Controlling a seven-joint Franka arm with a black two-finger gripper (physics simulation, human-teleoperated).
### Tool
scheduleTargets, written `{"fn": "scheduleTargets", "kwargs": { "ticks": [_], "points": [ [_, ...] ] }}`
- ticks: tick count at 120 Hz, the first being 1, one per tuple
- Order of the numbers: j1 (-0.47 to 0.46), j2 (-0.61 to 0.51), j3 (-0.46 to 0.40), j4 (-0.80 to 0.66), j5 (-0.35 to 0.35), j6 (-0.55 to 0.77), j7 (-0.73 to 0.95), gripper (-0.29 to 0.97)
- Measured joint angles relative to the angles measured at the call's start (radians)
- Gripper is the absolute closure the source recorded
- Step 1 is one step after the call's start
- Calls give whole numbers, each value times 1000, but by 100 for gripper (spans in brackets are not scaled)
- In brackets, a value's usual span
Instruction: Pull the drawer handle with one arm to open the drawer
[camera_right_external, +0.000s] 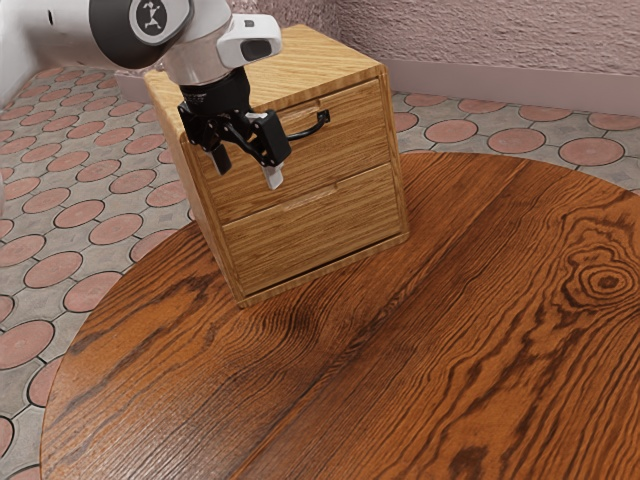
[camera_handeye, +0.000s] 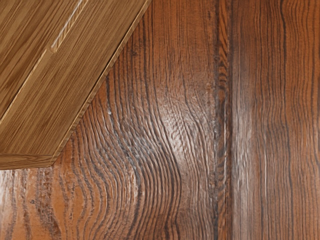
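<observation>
Two-drawer cabinet (camera_right_external: 300, 60) stands on a round wooden table (camera_right_external: 450, 330), near the table's edge at the exterior view's upper left. A black handle (camera_right_external: 305, 126) sits on the top drawer (camera_right_external: 345, 135), whose front looks level with the lower drawer (camera_right_external: 320, 225). The gripper (camera_right_external: 247, 165) hangs in front of the top drawer, just beside the handle's end at the exterior view's left, its fingers apart and clasping nothing. Seen from the wrist, a cabinet corner (camera_handeye: 45, 100) meets the table's dark grain (camera_handeye: 200, 125).
</observation>
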Motion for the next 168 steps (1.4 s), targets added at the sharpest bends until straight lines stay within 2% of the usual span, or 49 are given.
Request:
{"fn": "scheduleTargets", "kwargs": {
  "ticks": [29,73,93,110,128,137,145,153,168],
  "points": [
    [2,-1,0,3,-4,0,0,0],
    [-22,-51,-21,135,-1,-7,16,0],
    [-37,-59,-26,122,-4,3,91,0],
    [-54,-63,-38,63,115,10,178,0],
    [-172,9,-15,67,205,27,251,0],
    [-230,33,12,63,292,30,290,0],
    [-246,30,21,62,345,45,338,0],
    [-250,29,46,63,344,85,385,0],
    [-236,65,153,60,259,148,462,0]
  ]
}}
